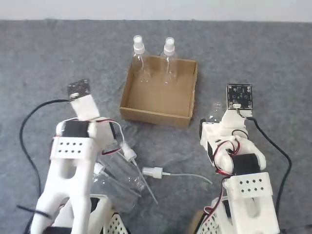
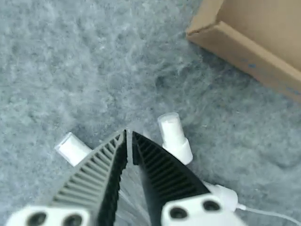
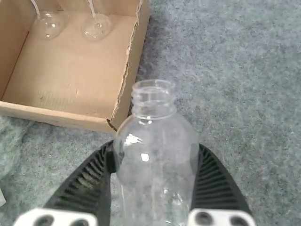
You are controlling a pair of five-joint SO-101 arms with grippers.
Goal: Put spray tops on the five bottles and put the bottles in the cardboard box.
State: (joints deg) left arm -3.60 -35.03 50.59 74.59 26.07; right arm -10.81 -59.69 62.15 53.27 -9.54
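Right now, clamped across its body in the right gripper point(image 3: 155, 151): an open-necked clear bottle point(image 3: 153, 117), just off the near right corner of the cardboard box point(image 1: 156, 116), neck toward the table's far edge. In the box, tight against its far wall, side by side: left capped bottle point(image 1: 139, 58) and right capped bottle point(image 1: 168, 58), both upright with white spray tops on. Between the arms, toward the near edge of the grey-carpeted table point(image 1: 273, 58): a loose spray top point(image 1: 153, 172), thin tube trailing toward the right arm. Beside it, under the left arm: lying bottles point(image 1: 119, 170), two of them, crowded together, each with a loose white top beside it. Over them, the left gripper point(image 2: 128, 136), jaws pressed together, tips between those two white tops.
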